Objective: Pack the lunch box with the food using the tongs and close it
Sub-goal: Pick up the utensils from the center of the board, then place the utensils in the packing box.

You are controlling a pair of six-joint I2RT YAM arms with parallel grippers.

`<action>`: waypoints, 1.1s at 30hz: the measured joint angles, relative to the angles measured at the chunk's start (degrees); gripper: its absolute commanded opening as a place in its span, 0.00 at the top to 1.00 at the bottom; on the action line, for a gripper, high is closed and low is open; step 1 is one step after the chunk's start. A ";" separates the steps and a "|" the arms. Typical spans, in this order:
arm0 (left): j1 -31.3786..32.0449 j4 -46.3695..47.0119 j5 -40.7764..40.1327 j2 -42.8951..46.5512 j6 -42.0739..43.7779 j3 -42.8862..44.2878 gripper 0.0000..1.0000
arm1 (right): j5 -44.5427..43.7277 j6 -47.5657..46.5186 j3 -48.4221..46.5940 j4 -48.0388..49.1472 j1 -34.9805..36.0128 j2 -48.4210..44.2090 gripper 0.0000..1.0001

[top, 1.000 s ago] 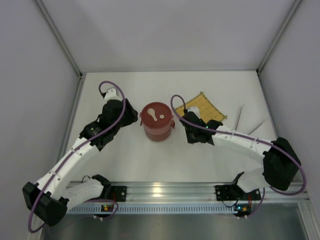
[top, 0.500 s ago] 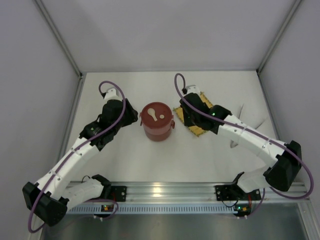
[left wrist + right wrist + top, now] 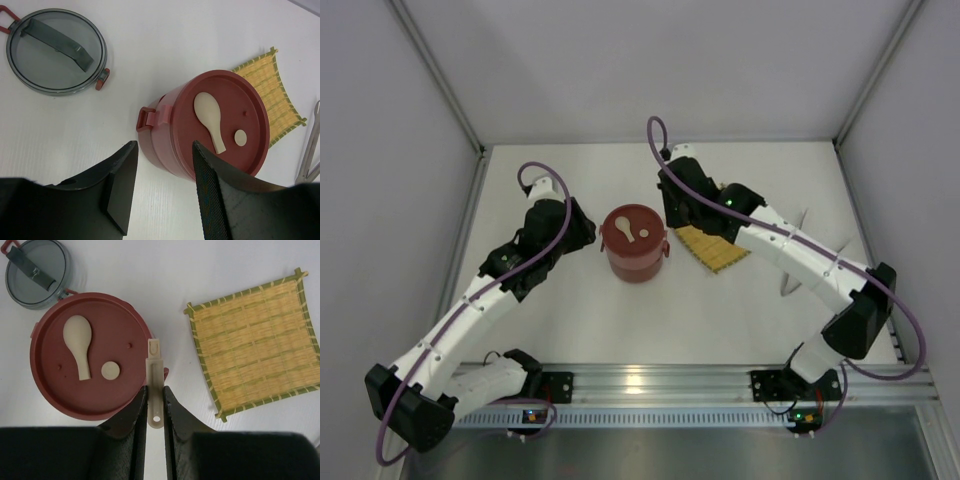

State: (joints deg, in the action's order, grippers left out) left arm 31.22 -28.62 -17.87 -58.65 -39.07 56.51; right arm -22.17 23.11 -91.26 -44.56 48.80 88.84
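**While the lunch box (image 3: 635,245) stands lidded, the right pincer (image 3: 154,395) grips a beige stick (image 3: 154,365)**

With its maroon lid on, the lunch box stands on the white desk (image 3: 720,320) between the two wrists. A beige spoon (image 3: 79,340) lies on that lid beside a pale dot (image 3: 110,370).

The right pincer is narrow, its jaws clamped on the lower part of the beige stick. The stick's slotted end points away from the wrist and, seen from the right wrist, overlaps the lunch box's right rim. Whether it touches the rim cannot be told. The right arm bends at an elbow far to the right of the lunch box. Its forearm runs diagonally over the yellow woven mat (image 3: 257,340) to a wrist just right of and behind the lunch box. From above, that wrist hides the pincer.

The left arm folds at an elbow well to the near left of the lunch box and reaches diagonally to a wrist just left of it. The left pincer (image 3: 164,150) stands wide with nothing gripped, and the box's lower wall shows in the gap.

The mat lies just right of the lunch box, partly under the forearm. A grey see-through lid (image 3: 30,55) with red clips lies left of the lunch box. The tongs (image 3: 309,160) lie right of the lunch box beyond the mat. They are cut off at the edge of the left wrist view and largely covered by the right arm from above.
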 measured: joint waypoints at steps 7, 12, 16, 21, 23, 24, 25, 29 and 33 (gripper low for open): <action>0.00 -0.04 -0.04 0.00 0.02 0.00 0.47 | 2.32 -0.46 -4.70 0.35 0.31 7.13 0.91; 0.00 -0.04 -0.24 0.00 0.04 0.00 0.47 | 4.15 -0.55 -6.29 0.35 0.52 10.82 0.91; 0.00 -0.07 -0.26 0.00 0.04 0.00 0.47 | 5.44 -0.55 -7.52 0.59 1.33 13.00 0.90; 0.00 -0.07 -0.61 0.00 0.04 0.00 0.47 | 6.54 -0.52 -7.56 0.68 2.23 13.97 0.89; 0.00 -0.07 -0.70 0.00 0.04 0.00 0.47 | 6.91 -0.50 -8.35 0.61 2.32 14.67 0.89; 0.00 -0.07 -0.81 0.00 0.04 0.00 0.47 | 7.06 -0.48 -8.87 0.76 2.38 15.10 0.89; 0.00 -0.07 -0.87 -0.02 0.04 0.00 0.47 | 7.19 -0.48 -9.31 0.85 2.45 15.52 0.89; 0.00 -0.07 -1.09 0.00 0.04 0.00 0.47 | 7.58 -0.48 -10.54 0.96 2.69 16.74 0.87; 0.00 -0.07 -1.09 -0.02 0.04 0.00 0.46 | 7.72 -0.50 -10.99 1.01 2.84 17.53 0.83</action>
State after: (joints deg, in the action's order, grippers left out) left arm 31.22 -28.69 -18.96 -58.67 -39.03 56.51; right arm -14.46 22.61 -102.26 -43.55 51.64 106.37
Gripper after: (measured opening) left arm 0.533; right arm 0.154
